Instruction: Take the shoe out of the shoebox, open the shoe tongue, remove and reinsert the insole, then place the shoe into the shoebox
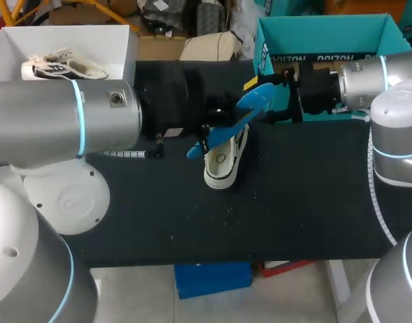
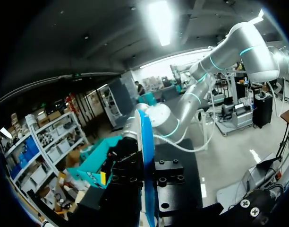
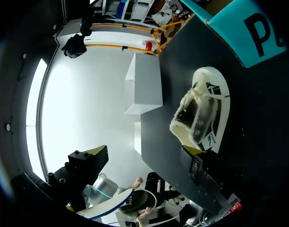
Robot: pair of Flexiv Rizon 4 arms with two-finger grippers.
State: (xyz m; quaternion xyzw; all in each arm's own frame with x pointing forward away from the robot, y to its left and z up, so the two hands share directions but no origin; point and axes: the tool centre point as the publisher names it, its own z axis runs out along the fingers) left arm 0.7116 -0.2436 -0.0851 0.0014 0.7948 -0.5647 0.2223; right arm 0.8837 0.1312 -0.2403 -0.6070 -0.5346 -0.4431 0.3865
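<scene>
A black table (image 1: 293, 202) has a teal shoebox (image 1: 327, 30) at its far right. A white shoe (image 1: 221, 163) lies mid-table under both claws. The left gripper (image 2: 148, 185) is clamped on a blue insole (image 1: 236, 118) above the shoe. The right gripper (image 3: 144, 152) is spread apart, with the shoe just ahead of it.

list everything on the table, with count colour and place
shoe: one, white, on the table's middle, under the insole
insole: one, blue, held above the shoe in the left gripper
second shoe: one, white and black, inside the white box
shoebox: one, teal, far right corner of the table
white box: one, white, far left corner
table: one, black top
left gripper: one, black fingers, shut on the insole
right gripper: one, yellow tips, open, beside the shoebox and near the insole's far end
</scene>
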